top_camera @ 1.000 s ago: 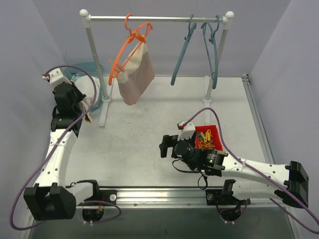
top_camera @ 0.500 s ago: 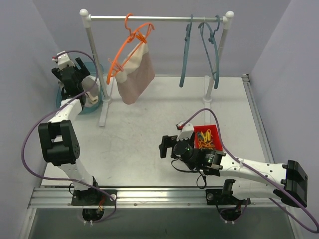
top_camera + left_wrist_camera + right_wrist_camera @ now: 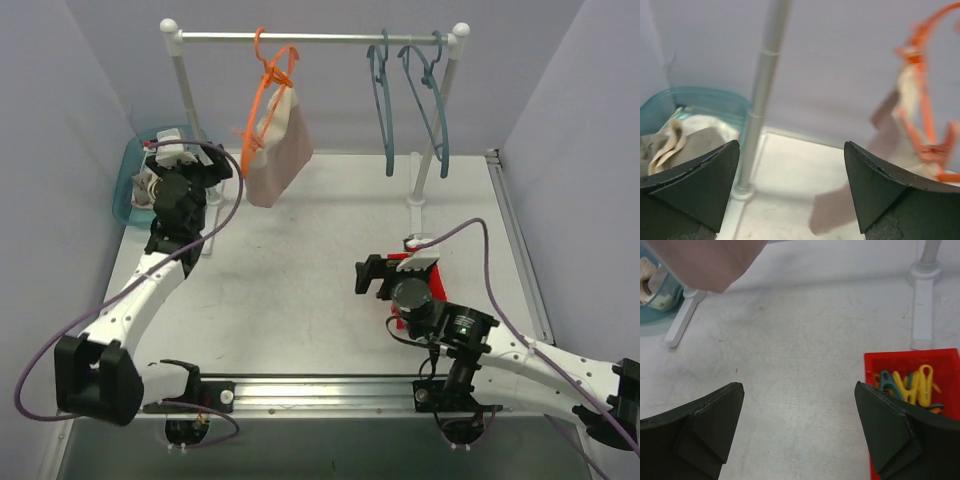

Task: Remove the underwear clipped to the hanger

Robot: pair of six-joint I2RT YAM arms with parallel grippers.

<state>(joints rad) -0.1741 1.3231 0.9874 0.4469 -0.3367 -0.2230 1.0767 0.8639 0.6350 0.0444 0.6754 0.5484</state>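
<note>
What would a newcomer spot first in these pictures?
The orange hanger on the rail at the back, with pinkish underwear hanging on it. Then the red tray of coloured pegs by the right arm, and the teal bin at far left.

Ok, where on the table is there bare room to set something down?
The widest bare patch is mid-table on the white tabletop, between the clothes rack's left foot and the right gripper. Another lies right of the rack's right foot. Crowded: the back-left corner, with the teal plastic bin and left gripper, and around the red plastic peg tray.
</note>
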